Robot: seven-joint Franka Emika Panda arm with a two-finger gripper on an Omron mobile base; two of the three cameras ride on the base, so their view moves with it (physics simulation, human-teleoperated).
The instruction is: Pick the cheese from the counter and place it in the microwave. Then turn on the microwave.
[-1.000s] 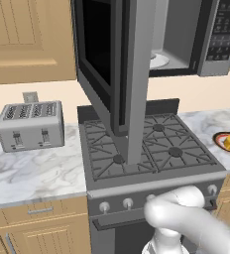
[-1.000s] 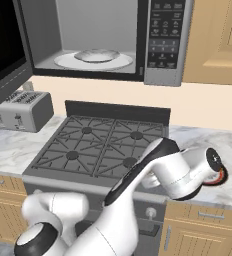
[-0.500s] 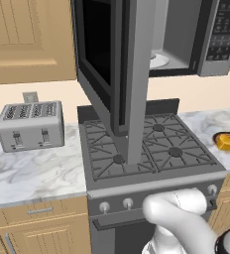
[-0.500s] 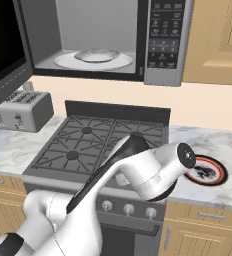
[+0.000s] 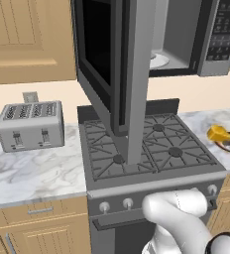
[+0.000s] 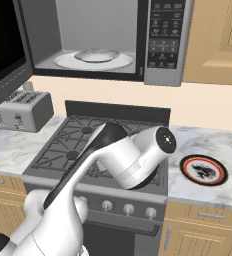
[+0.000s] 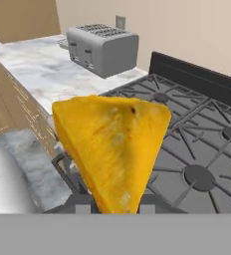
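Grey steel-framed microwave [image 6: 160,42] with black glass door [image 5: 99,59] swung open; white turntable [image 6: 93,59] inside carries a pale shallow dish, no food on it; round dark red-rimmed plate [image 6: 204,170] on the marble desk [image 6: 215,192] right of the black gas stove [image 6: 95,142] sits bare.

Yellow-orange cheese wedge [image 7: 112,149] is off the desk, clamped in the claw [image 7: 115,203], jaws closed on its narrow end; in hand view the long axis runs up from the claw, tip down at the fingers, broad edge on top; left base view shows it [image 5: 219,134] above the desk right of the stove.

Versus a second ago: cheese no longer on the plate; elbow has swung left over the stove front; silver four-slot toaster [image 5: 31,124] unchanged.
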